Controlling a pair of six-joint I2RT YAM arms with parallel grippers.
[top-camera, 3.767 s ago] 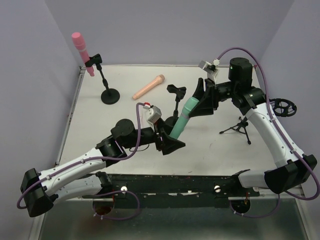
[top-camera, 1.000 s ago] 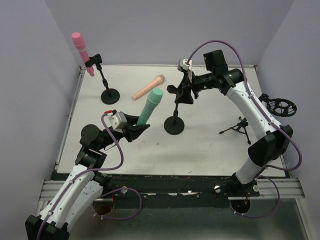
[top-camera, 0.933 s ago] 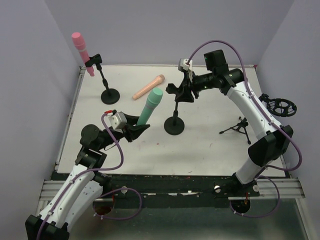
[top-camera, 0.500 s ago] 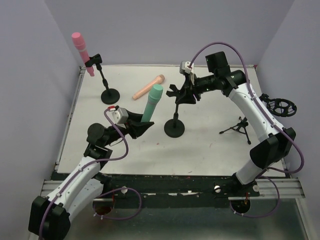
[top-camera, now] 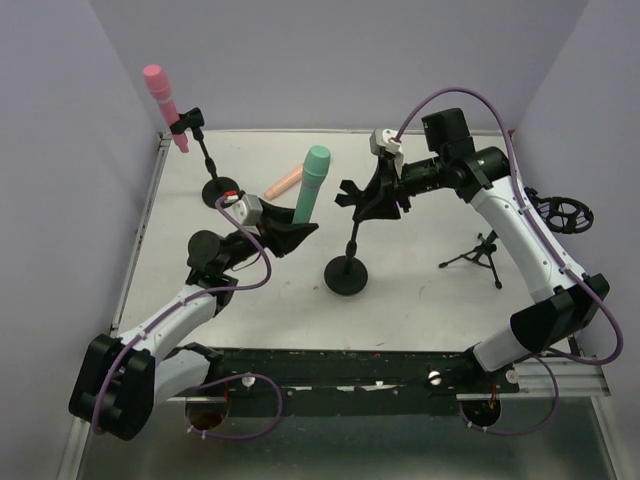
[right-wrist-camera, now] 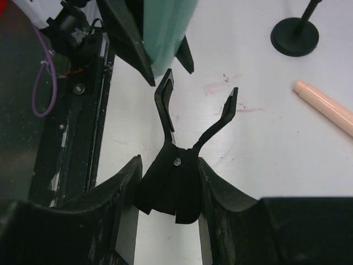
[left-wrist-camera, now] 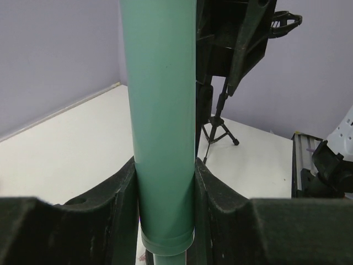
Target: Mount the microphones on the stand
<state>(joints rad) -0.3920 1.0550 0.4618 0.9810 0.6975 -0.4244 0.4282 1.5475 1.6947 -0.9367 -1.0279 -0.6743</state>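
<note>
Since a second ago the left arm has swung in toward the middle of the bench, carrying the mint green microphone closer to the centre stand. The stand has shifted too, and its round base now sits nearer the front edge. The left fingers are closed on the lower barrel of the mint green microphone, one on each side, holding it almost upright with the rounded head on top. The right fingers have drawn in and now clamp the base of the black clip at the top of the centre stand, whose pole leans slightly. The clip's two prongs stand open with nothing between them. From the right wrist the green barrel shows just beyond the left prong, close to it but outside the fork. In the top view it stands a little to the left of the clip, apart from it. The pink microphone sits head up in the clip of the far-left stand at the back corner. The peach microphone lies flat on the bench behind the green one, partly hidden by it. A small tripod stands on the right side of the bench, and a black ring mount sits at the right edge.
</note>
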